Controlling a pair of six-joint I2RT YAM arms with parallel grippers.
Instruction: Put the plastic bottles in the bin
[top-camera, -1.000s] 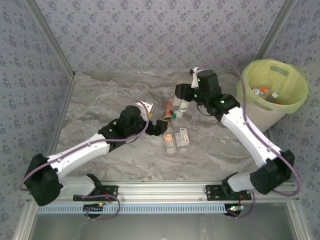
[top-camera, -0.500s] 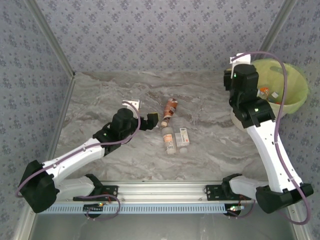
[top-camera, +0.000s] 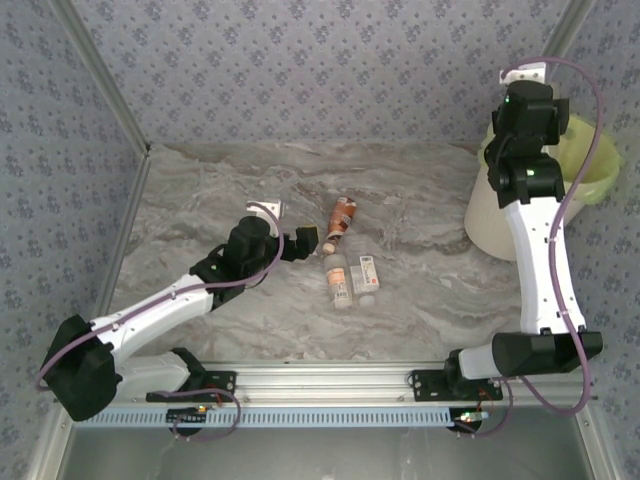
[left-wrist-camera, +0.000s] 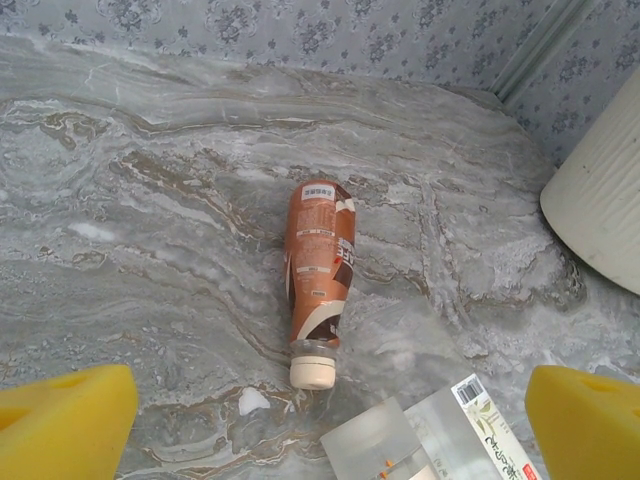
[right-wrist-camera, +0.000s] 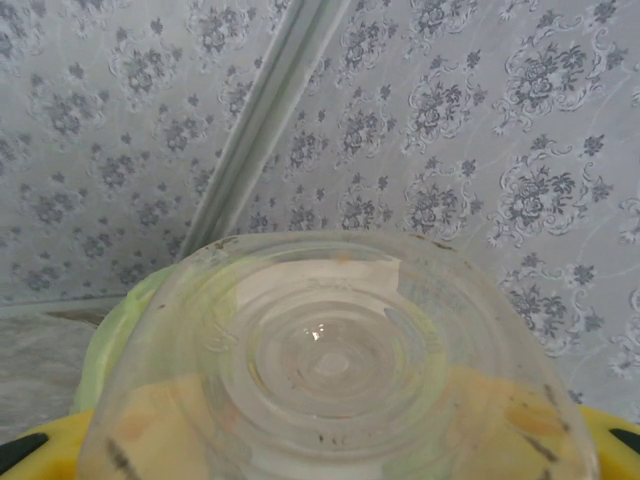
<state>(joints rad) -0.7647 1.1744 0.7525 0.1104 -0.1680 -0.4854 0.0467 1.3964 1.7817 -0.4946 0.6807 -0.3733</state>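
Holding: right pincer (right-wrist-camera: 316, 446) partly closed on a clear squarish plastic bottle (right-wrist-camera: 320, 345), base facing the wrist camera.
Bin: large round off-white bin with lime-green liner (top-camera: 488, 215) sits beneath the raised pincer; letting go should land it inside, I judge.
Left pincer: (top-camera: 304, 243) spread wide, empty, nearer the brown-labelled plastic bottle (left-wrist-camera: 318, 255), which lies on the grey marbled bench (left-wrist-camera: 150, 200) with its cap end toward it.

The grey marbled tabletop (top-camera: 200, 190) carries three plastic bottles and the bin. A brown-labelled bottle (top-camera: 342, 216) lies on its side near the middle, its white cap toward the near edge. Just nearer than that cap, two more lie on their sides, close side by side: the left clear bottle (top-camera: 340, 281) and the right clear bottle (top-camera: 366, 274). Well to the right of the brown-labelled bottle, the off-white bin (top-camera: 492, 222) stands upright at the tabletop's far right corner.
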